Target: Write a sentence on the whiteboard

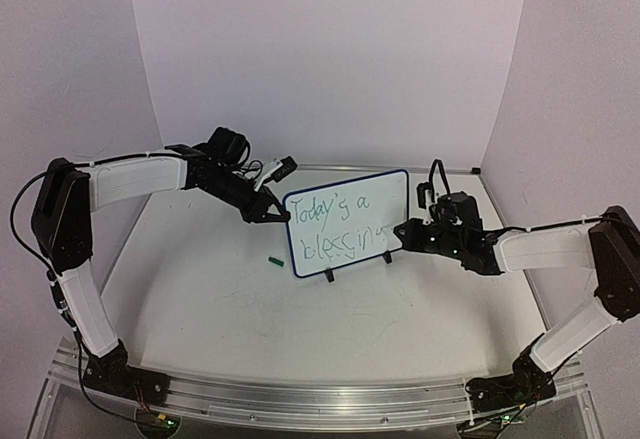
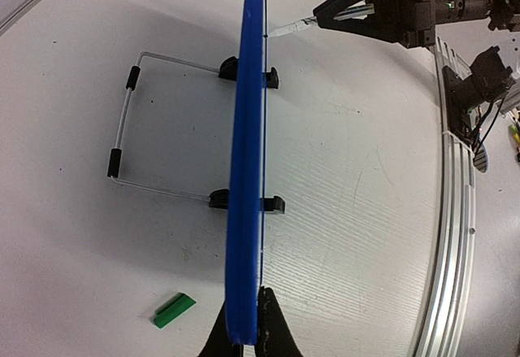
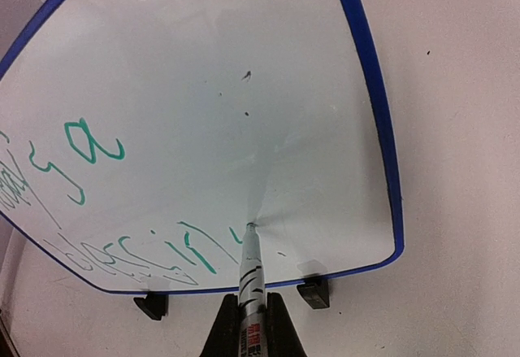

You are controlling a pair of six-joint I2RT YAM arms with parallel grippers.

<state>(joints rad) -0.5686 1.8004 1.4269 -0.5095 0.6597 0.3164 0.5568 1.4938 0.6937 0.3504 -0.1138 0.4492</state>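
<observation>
Black left gripper (image 1: 267, 211) is mine, reaching in from the left. It is clamped on the left edge of the whiteboard (image 1: 392, 191). In the left wrist view my fingers (image 2: 218, 339) sit either side of the blue border at the bottom of the frame, pinching the whiteboard (image 2: 247, 170) edge-on.

Just below and beside that gripper a small green cap (image 1: 276, 259) lies flat on the white table (image 1: 220, 309), apart from the board. The same cap (image 2: 174, 309) shows on the back side of the board in the left wrist view.

The whiteboard stands near the middle of the table between my two arms, face toward the camera. It is propped on a wire stand (image 2: 122, 121) with black feet (image 1: 329, 276).

The sentence (image 1: 338, 224) is in green, two lines, "Today's a" over "blessin" and the start of a "g". In the right wrist view the whiteboard (image 3: 244, 72) fills the frame, with parts of the sentence (image 3: 93, 141) at its left and lower left.

The marker (image 3: 250, 272) points up from the bottom centre. Its tip is at the board face, low and right of the last letters.

My right gripper (image 3: 252, 333) is closed around the marker barrel. From above, the right gripper (image 1: 407, 234) sits at the board's lower right corner. The left wrist view shows the right gripper (image 2: 345, 11) holding the marker (image 2: 291, 27) toward the front face.
</observation>
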